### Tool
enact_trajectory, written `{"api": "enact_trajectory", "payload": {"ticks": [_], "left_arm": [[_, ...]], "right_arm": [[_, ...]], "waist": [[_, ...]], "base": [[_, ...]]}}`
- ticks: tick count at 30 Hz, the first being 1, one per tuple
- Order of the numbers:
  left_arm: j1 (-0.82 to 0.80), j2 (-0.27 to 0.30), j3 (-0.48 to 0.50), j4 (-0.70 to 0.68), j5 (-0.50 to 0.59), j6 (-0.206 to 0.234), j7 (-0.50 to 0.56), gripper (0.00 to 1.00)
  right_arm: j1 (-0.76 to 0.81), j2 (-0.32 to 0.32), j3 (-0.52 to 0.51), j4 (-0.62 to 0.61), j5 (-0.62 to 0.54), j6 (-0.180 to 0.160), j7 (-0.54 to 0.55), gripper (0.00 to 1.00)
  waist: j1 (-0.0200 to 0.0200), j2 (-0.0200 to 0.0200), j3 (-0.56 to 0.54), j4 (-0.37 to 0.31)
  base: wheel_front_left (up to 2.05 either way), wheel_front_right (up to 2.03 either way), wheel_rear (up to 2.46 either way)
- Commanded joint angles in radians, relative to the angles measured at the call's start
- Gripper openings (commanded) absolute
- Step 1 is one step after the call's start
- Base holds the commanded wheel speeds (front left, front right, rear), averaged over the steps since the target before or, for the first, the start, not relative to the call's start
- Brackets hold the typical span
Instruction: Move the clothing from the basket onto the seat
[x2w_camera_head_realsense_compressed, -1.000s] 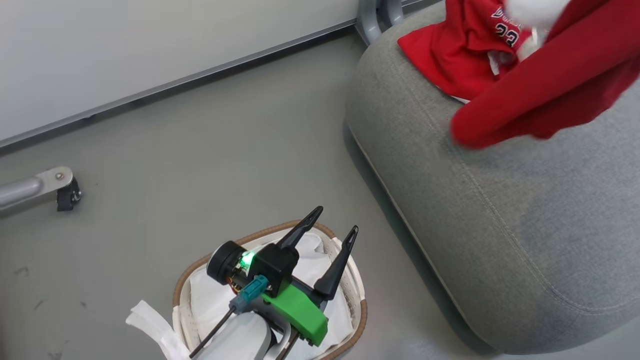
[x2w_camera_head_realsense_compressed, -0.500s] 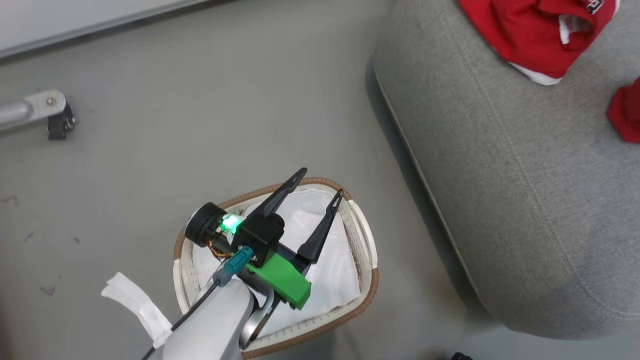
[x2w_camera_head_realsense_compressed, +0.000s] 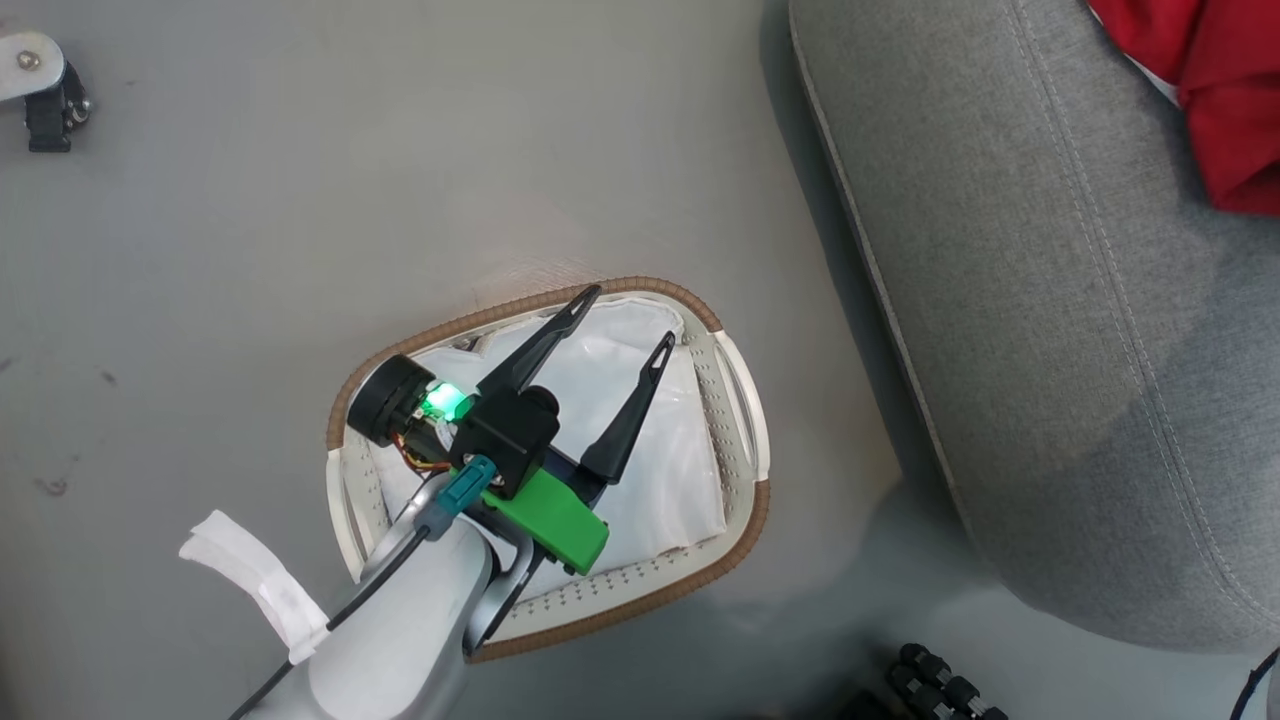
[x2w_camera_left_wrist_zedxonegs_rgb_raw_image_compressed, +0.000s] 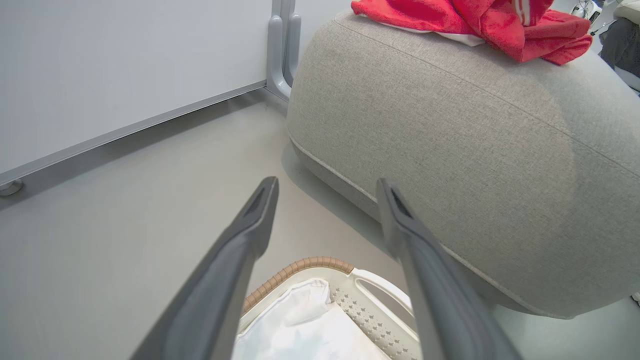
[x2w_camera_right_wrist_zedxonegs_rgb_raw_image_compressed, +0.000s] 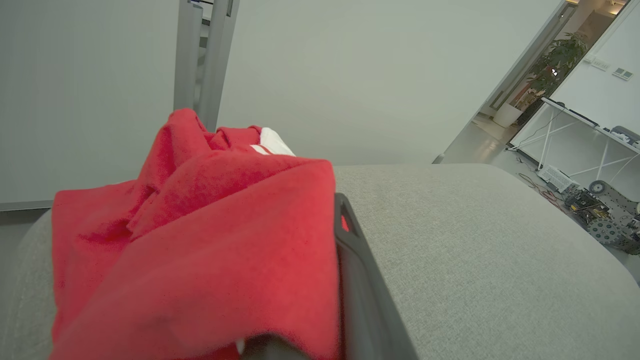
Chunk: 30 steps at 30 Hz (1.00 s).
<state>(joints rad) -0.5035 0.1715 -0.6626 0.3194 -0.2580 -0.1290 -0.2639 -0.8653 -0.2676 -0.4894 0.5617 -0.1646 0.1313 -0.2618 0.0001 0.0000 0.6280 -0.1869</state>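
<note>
Left gripper (x2w_camera_left_wrist_zedxonegs_rgb_raw_image_compressed: 327, 184), jaws spread, over basket (x2w_camera_left_wrist_zedxonegs_rgb_raw_image_compressed: 300, 266)
White liner (x2w_camera_left_wrist_zedxonegs_rgb_raw_image_compressed: 305, 325) in basket; red clothing (x2w_camera_left_wrist_zedxonegs_rgb_raw_image_compressed: 465, 20) heaped on top of grey seat (x2w_camera_left_wrist_zedxonegs_rgb_raw_image_compressed: 475, 150) just beside basket

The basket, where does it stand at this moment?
In the head view the basket stands on the floor at lower centre, left of the grey seat, below the open left pincer.

Lit brightly and evenly from above, in soft white light. Faint, soft-edged shadows on the floor (x2w_camera_head_realsense_compressed: 250, 250) along the foot of the seat (x2w_camera_head_realsense_compressed: 1050, 350) and around the basket (x2w_camera_head_realsense_compressed: 742, 400) beside it. Sharp in the head view; bowed outward at the edges in both wrist views. Blurred close to the lens: the left claw (x2w_camera_left_wrist_zedxonegs_rgb_raw_image_compressed: 326, 186), and the red clothing (x2w_camera_right_wrist_zedxonegs_rgb_raw_image_compressed: 200, 260) over the seat.
</note>
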Motion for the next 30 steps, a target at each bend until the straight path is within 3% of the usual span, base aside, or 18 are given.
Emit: {"api": "enact_trajectory", "payload": {"ticks": [1,6,7,8,9,10,11,30], "left_arm": [[-0.019,0.008,0.004,-0.001,0.002,-0.003,-0.001,1.0],[-0.003,0.011,0.008,0.006,0.002,-0.003,-0.001,1.0],[0.001,0.01,0.009,0.008,0.001,-0.003,-0.001,1.0],[0.005,0.01,0.009,0.011,-0.001,-0.003,-0.001,1.0],[0.01,0.008,0.009,0.014,-0.003,-0.003,-0.001,1.0],[0.013,0.005,0.008,0.017,-0.007,-0.003,-0.001,1.0],[0.015,0.0,0.007,0.019,-0.01,-0.003,-0.001,1.0],[0.132,-0.076,0.093,0.026,-0.069,-0.003,-0.001,1.0]], "right_arm": [[0.024,0.009,-0.009,0.007,-0.009,-0.001,-0.004,0.0],[0.059,0.04,-0.018,-0.004,-0.024,-0.001,-0.004,0.0],[0.067,0.046,-0.019,-0.008,-0.024,-0.001,-0.004,0.02],[0.073,0.052,-0.018,-0.013,-0.025,-0.001,-0.004,0.1],[0.083,0.055,-0.016,-0.02,-0.025,-0.001,-0.004,0.38],[0.091,0.057,-0.015,-0.024,-0.025,-0.001,-0.004,0.49],[0.102,0.059,-0.014,-0.029,-0.024,-0.001,-0.003,1.0],[0.325,0.09,0.053,-0.075,-0.025,-0.001,-0.003,1.0]], "waist": [[-0.0001,0.0,0.015,-0.002],[-0.0001,0.0,0.009,-0.014],[-0.0001,0.0,0.005,-0.017],[-0.0001,0.0,0.001,-0.02],[-0.0001,0.0,-0.006,-0.023],[-0.0001,0.0,-0.012,-0.024],[-0.0001,0.0,-0.021,-0.026],[-0.0001,0.0,-0.288,0.019]], "base": [[0.0,0.0,0.0],[0.0,0.0,0.0],[0.0,0.0,0.0],[0.0,0.0,0.0],[0.0,0.0,0.0],[0.0,0.0,0.0],[0.0,0.0,0.0],[0.0,0.0,0.0]]}}
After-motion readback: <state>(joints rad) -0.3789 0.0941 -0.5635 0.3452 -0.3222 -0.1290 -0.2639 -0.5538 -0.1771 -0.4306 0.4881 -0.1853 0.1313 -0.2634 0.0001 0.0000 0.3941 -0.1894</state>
